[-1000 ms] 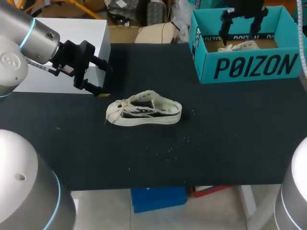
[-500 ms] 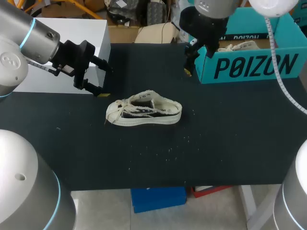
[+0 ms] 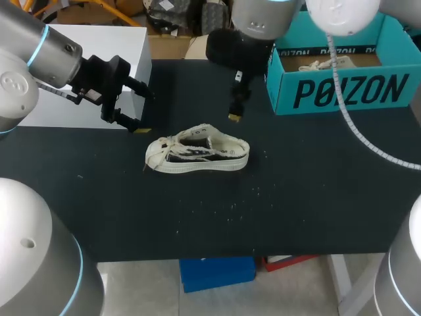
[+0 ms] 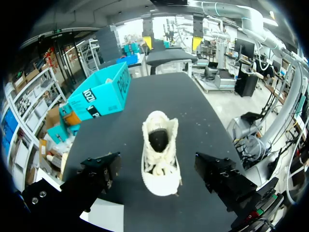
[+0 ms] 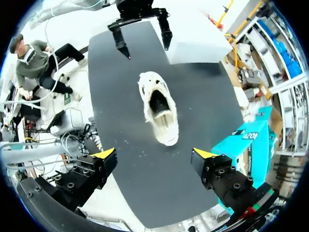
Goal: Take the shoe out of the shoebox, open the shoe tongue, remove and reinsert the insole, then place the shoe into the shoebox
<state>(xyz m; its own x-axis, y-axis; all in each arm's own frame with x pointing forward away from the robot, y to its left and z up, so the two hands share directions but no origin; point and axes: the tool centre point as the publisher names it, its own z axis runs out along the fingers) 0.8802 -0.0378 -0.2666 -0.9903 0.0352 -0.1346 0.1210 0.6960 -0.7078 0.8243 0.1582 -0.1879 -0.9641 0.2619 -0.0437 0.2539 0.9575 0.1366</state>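
Observation:
A cream canvas shoe (image 3: 197, 153) lies on its sole in the middle of the black table, toe toward my left arm. In the left wrist view the shoe (image 4: 159, 154) sits just ahead of my left gripper (image 4: 157, 159), toe nearest, between the wide-open fingers. My left gripper (image 3: 140, 110) hangs open just left of the toe. My right gripper (image 3: 235, 108) hovers open above the heel end; in its own view the shoe (image 5: 159, 108) lies ahead of the right gripper (image 5: 154, 154). The teal shoebox (image 3: 342, 89) stands at the back right with a second shoe (image 3: 329, 64) inside.
A white box (image 3: 99, 66) stands at the back left, right behind my left gripper. Small white crumbs (image 3: 237, 204) dot the black mat in front of the shoe. The table's front edge runs below them.
My right arm has swung out from over the shoebox, leftward, to hang above the shoe's heel. The left arm and the shoe have kept still.

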